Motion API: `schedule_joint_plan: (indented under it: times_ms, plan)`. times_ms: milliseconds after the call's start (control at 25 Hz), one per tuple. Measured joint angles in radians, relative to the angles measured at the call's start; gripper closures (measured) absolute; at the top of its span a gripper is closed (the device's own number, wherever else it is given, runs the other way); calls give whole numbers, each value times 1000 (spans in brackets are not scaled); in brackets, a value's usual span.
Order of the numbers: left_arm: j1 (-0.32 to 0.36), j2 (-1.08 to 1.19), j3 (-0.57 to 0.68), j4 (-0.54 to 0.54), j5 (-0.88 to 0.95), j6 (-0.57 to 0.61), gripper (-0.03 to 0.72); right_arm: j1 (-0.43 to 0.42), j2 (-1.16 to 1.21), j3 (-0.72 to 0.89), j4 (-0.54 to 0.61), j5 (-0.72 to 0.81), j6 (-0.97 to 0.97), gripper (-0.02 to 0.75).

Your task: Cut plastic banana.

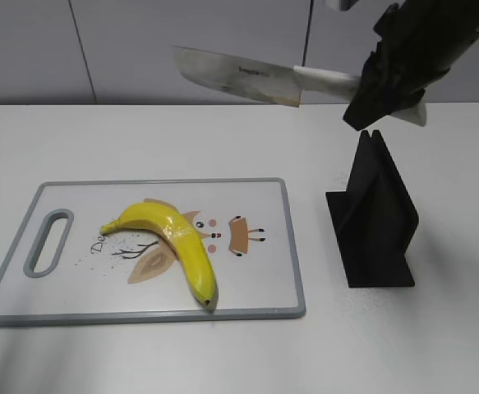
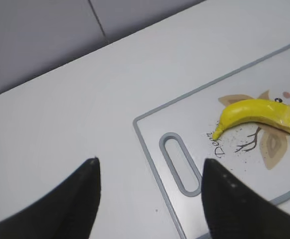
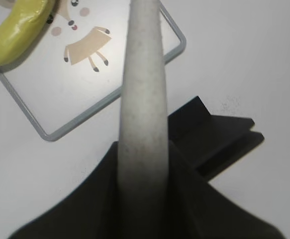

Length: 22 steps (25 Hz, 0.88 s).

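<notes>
Knife [image 1: 239, 75] out of stand [image 1: 375, 217], clamped in right jaws, high above bench, far-right of board [image 1: 264, 246]. Banana [image 1: 177, 246] uncut. Left jaws apart, idle. Cut remains.

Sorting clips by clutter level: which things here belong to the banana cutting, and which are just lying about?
Job:
- banana on the cutting board
- knife, held in the air by the right tool
- left tool, open, empty, high above the table

Lying about:
- black knife stand, empty, right of the board

Both arms end in a matte black pincer [image 2: 149, 199] with tapered, pointed fingers [image 2: 80, 199].
</notes>
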Motion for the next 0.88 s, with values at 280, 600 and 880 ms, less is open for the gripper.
schedule_joint_plan:
  times_ms: [280,600,880]
  plan:
    - [-91,301,-186,-125,51,339,69,86,82,-16,39,-1,-250,575]
    - [-161,586,-340,-235,169,651,79,134,198,-104,58,38,-430,575]
    - [-169,718,-355,-240,170,688,109,134,222,-131,93,45,-485,575]
